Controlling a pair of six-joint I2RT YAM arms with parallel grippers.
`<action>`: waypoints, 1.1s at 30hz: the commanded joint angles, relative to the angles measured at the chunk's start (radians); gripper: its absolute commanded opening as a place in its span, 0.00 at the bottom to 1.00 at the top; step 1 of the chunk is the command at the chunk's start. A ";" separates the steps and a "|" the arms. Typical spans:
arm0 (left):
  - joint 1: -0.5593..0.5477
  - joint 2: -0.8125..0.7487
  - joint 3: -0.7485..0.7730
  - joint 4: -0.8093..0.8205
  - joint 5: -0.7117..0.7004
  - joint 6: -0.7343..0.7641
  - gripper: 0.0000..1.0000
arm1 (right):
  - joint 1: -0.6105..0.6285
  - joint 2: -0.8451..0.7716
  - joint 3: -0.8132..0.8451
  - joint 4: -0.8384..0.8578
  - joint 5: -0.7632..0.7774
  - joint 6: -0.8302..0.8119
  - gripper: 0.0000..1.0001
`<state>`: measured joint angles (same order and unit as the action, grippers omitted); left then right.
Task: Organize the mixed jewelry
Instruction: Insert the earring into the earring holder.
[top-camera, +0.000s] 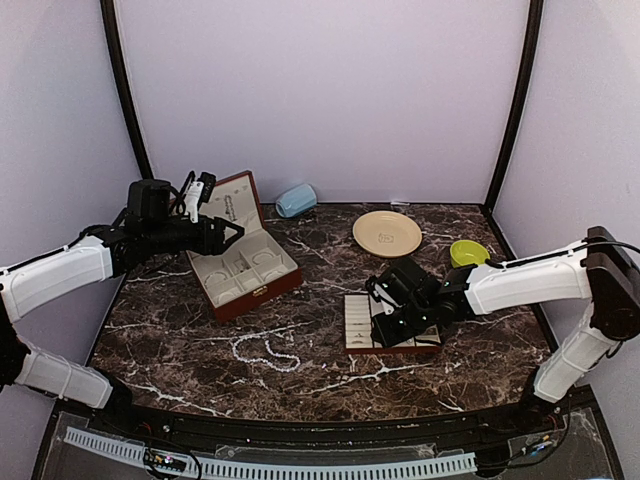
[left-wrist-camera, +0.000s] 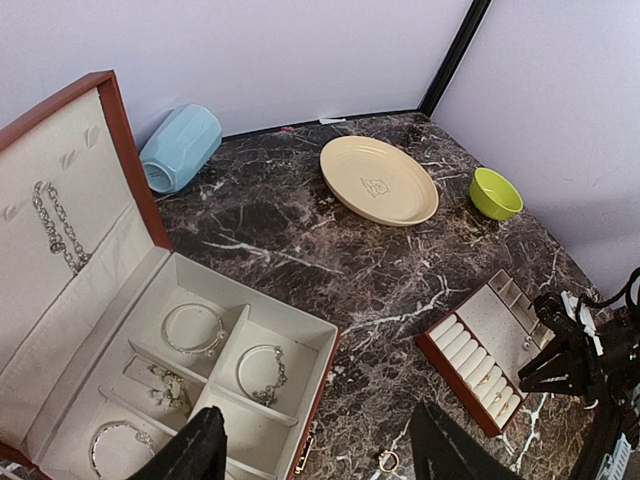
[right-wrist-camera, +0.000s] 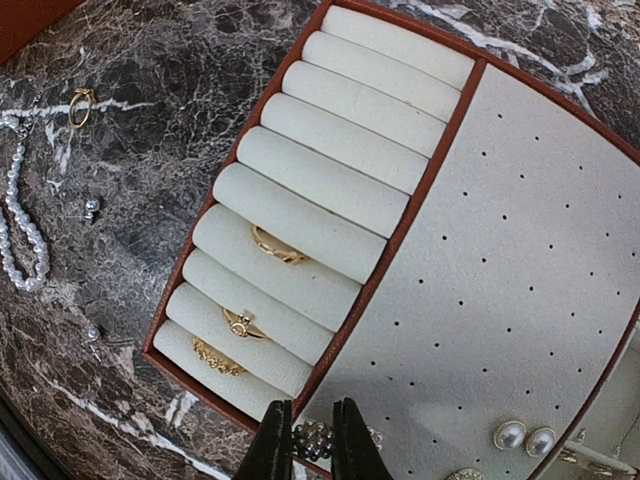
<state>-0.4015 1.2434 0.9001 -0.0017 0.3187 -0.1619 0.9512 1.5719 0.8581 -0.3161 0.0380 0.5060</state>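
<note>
My right gripper (right-wrist-camera: 312, 410) is shut on a small silvery beaded earring (right-wrist-camera: 316, 440) just above the near edge of the cream slotted tray (right-wrist-camera: 500, 230). Three gold rings (right-wrist-camera: 277, 247) sit in the tray's slots and two pearl studs (right-wrist-camera: 525, 437) on its dotted pad. A gold ring (right-wrist-camera: 80, 105), a tiny stud (right-wrist-camera: 91, 208) and the white pearl strand (top-camera: 265, 350) lie on the marble left of the tray. My left gripper (left-wrist-camera: 318, 430) is open and empty over the front edge of the open red-brown box (left-wrist-camera: 300, 350), which holds silvery bracelets (left-wrist-camera: 195, 328).
A cream plate (top-camera: 387, 233), a green bowl (top-camera: 467, 252) and a tipped light blue cup (top-camera: 296, 200) stand at the back of the dark marble table. A chain hangs in the box lid (left-wrist-camera: 55, 225). Purple walls close the sides and back.
</note>
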 joint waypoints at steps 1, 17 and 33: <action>0.006 -0.002 -0.020 -0.001 0.016 -0.005 0.66 | 0.018 -0.013 0.002 -0.008 -0.033 0.009 0.07; 0.006 -0.003 -0.021 -0.001 0.017 -0.005 0.66 | 0.018 -0.005 -0.011 -0.005 -0.041 0.018 0.07; 0.006 -0.003 -0.021 -0.001 0.014 -0.005 0.66 | 0.021 -0.006 -0.006 -0.037 0.006 0.008 0.07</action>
<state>-0.4015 1.2438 0.8932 -0.0017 0.3225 -0.1654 0.9615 1.5707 0.8577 -0.3157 0.0254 0.5137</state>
